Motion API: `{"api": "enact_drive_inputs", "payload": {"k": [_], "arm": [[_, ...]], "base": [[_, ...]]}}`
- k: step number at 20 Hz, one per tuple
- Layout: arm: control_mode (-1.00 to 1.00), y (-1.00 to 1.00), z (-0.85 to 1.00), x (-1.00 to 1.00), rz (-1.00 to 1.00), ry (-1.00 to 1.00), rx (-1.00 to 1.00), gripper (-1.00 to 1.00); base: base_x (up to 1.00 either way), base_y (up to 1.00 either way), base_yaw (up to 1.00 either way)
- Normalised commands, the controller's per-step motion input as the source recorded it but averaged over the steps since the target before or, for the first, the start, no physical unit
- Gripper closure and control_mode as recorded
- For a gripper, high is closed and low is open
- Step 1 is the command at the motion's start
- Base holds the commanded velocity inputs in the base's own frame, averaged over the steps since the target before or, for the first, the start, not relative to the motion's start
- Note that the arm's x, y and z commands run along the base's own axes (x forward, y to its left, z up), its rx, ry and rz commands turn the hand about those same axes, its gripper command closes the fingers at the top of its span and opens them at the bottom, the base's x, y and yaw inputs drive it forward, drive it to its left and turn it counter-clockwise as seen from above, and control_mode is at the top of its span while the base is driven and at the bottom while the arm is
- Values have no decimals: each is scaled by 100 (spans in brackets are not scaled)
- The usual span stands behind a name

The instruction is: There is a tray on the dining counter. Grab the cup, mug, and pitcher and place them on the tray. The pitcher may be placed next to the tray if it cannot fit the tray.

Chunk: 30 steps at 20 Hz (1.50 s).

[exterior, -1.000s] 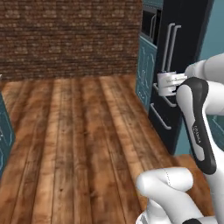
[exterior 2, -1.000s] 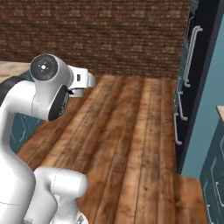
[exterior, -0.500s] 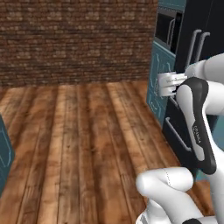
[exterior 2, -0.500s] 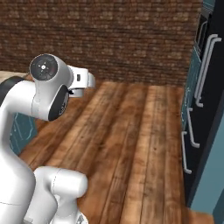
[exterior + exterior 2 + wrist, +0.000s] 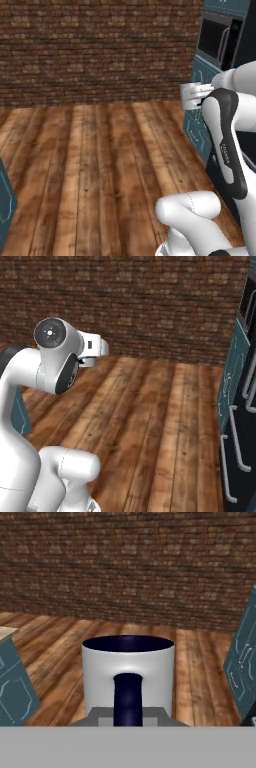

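Hand view, tool (image 5: 128, 712) clamped on white mug (image 5: 128, 672) by its navy handle, wooden floor (image 5: 200, 677) below.

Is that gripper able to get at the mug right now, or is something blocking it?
Yes, it looks so: in the hand view the mug sits right at the gripper, its dark handle between the fingers, apparently already held. Nothing stands between them; behind is just wooden floor and a brick wall.

Brick wall (image 5: 95, 45), plank floor (image 5: 100, 170)
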Motion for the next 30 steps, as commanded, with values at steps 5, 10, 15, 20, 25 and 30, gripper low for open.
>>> {"api": "enact_drive_inputs", "payload": {"k": [5,10,15,20,25,30], "arm": [[100,0,0,0,0,0,0,100],[100,0,0,0,0,0,0,100],[100,0,0,0,0,0,0,100],[100,0,0,0,0,0,0,100],[100,0,0,0,0,0,0,100],[100,0,0,0,0,0,0,100]], "base": [[100,32,7],[100,26,7],[100,17,4],[100,15,5],[100,8,6],[100,6,7]]}}
